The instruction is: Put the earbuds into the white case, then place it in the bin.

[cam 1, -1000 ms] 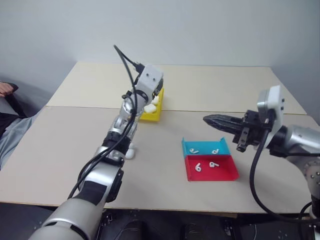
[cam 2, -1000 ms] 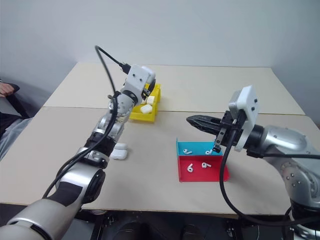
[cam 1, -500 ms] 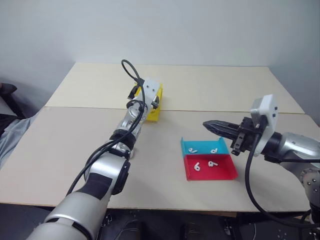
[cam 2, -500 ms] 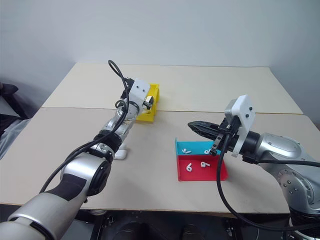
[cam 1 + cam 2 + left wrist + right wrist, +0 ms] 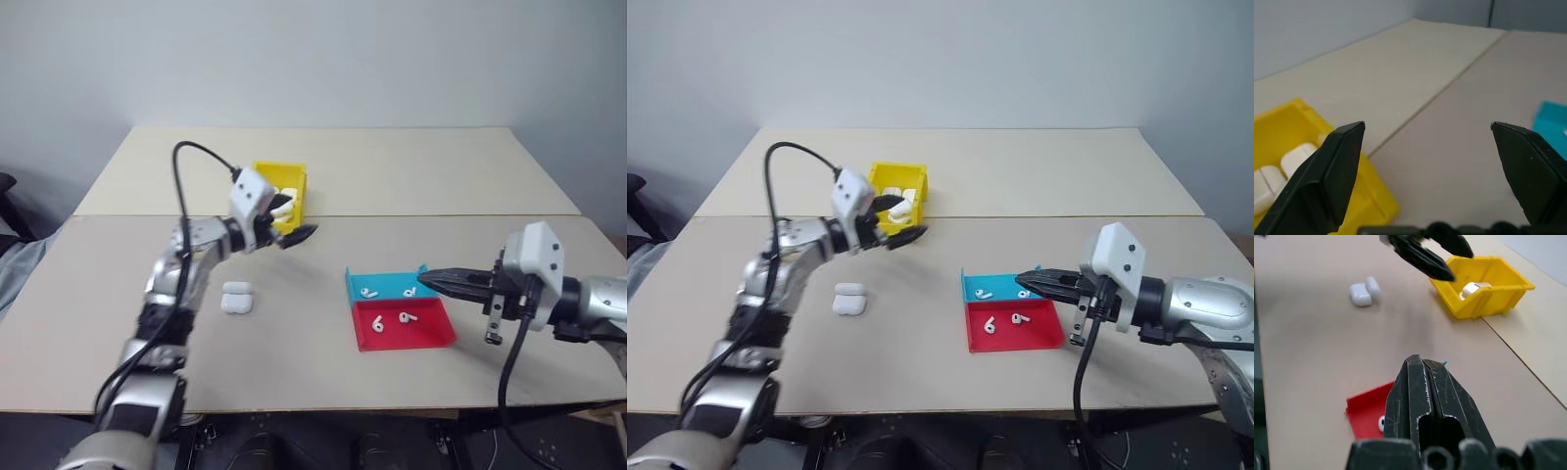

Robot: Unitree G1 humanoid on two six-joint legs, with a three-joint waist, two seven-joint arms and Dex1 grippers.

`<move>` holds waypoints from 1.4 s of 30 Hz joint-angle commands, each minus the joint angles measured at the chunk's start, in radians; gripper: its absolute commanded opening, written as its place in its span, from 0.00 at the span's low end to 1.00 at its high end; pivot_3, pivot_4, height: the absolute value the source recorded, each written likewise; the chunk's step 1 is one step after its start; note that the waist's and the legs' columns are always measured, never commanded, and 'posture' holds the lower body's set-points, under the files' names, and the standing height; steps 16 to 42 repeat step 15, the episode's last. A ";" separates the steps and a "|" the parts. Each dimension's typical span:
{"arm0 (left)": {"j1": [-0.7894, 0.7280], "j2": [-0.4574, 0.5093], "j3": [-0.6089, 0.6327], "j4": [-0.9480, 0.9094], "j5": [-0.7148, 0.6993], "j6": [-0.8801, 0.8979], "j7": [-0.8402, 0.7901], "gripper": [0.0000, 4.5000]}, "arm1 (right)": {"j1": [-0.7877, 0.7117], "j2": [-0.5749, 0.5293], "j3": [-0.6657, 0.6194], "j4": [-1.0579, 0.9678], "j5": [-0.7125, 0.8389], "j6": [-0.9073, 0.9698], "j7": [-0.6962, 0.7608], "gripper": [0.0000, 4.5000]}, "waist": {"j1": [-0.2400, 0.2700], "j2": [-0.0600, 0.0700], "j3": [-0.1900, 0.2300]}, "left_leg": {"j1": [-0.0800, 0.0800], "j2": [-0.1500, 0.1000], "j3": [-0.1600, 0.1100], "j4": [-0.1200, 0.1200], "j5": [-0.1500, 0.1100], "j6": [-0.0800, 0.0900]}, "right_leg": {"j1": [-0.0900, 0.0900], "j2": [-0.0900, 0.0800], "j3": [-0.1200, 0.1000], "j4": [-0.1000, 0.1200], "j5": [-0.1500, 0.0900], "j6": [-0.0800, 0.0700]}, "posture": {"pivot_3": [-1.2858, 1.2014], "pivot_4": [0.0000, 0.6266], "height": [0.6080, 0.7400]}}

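The yellow bin (image 5: pixel 279 165) stands on the table's far half with white cases (image 5: pixel 287 195) inside. My left gripper (image 5: pixel 291 222) hangs open and empty just in front of the bin's near right corner, pointing right. Another white case (image 5: pixel 237 299) lies with its lid open on the table near my left arm. Several earbuds (image 5: pixel 369 291) lie in a teal and red tray (image 5: pixel 431 338). Above the tray's teal half is my right gripper (image 5: pixel 423 279), shut and empty. The left wrist view shows wide-apart fingers (image 5: pixel 1327 181) beside the bin (image 5: pixel 1283 117).
A seam crosses the table under the front of the bin. Bare tabletop lies between the open case and the tray. A person's dark and grey clothing (image 5: pixel 12 284) shows at the far left, beside the table edge.
My left gripper has opened, drawn back from over the bin and swung to point right. My right gripper has sunk closer to the tray. The camera view has shifted.
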 commanded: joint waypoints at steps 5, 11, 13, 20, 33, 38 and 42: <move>0.221 0.228 0.115 -0.345 -0.256 0.097 -0.259 1.00 | 0.126 -0.103 -0.143 0.143 -0.105 -0.229 0.298 0.00 | 0.016 0.000 0.000 | 0.002 0.000 -0.004 -0.001 -0.001 0.002 | 0.001 0.000 0.002 -0.001 0.000 0.000 | 0.52 0.24 1.00; 0.341 0.347 0.145 -0.394 -0.311 0.092 -0.351 1.00 | 0.168 -0.135 -0.155 0.200 -0.199 -0.310 0.342 0.00 | 0.019 0.001 -0.001 | 0.003 0.001 -0.002 -0.001 -0.001 0.002 | 0.001 0.000 0.002 0.000 -0.001 0.000 | 0.52 0.24 1.00; 0.352 0.363 0.134 -0.396 -0.310 0.106 -0.349 1.00 | 0.172 -0.128 -0.152 0.195 -0.205 -0.311 0.334 0.00 | 0.020 0.001 -0.001 | 0.003 0.001 -0.002 -0.001 -0.001 0.002 | 0.001 0.000 0.002 0.000 -0.001 0.000 | 0.52 0.24 1.00; 0.359 0.381 0.124 -0.399 -0.310 0.113 -0.362 1.00 | 0.173 -0.117 -0.151 0.186 -0.200 -0.306 0.324 0.00 | 0.020 0.001 0.000 | 0.003 0.000 -0.002 -0.001 -0.001 0.002 | 0.001 0.000 0.002 -0.001 -0.001 0.000 | 0.52 0.24 1.00; 0.359 0.381 0.124 -0.399 -0.310 0.113 -0.362 1.00 | 0.173 -0.117 -0.151 0.186 -0.200 -0.306 0.324 0.00 | 0.020 0.001 0.000 | 0.003 0.000 -0.002 -0.001 -0.001 0.002 | 0.001 0.000 0.002 -0.001 -0.001 0.000 | 0.52 0.24 1.00; 0.359 0.381 0.124 -0.399 -0.310 0.113 -0.362 1.00 | 0.173 -0.117 -0.151 0.186 -0.200 -0.306 0.324 0.00 | 0.020 0.001 0.000 | 0.003 0.000 -0.002 -0.001 -0.001 0.002 | 0.001 0.000 0.002 -0.001 -0.001 0.000 | 0.52 0.24 1.00; 0.359 0.381 0.124 -0.399 -0.310 0.113 -0.362 1.00 | 0.173 -0.117 -0.151 0.186 -0.200 -0.306 0.324 0.00 | 0.020 0.001 0.000 | 0.003 0.000 -0.002 -0.001 -0.001 0.002 | 0.001 0.000 0.002 -0.001 -0.001 0.000 | 0.52 0.24 1.00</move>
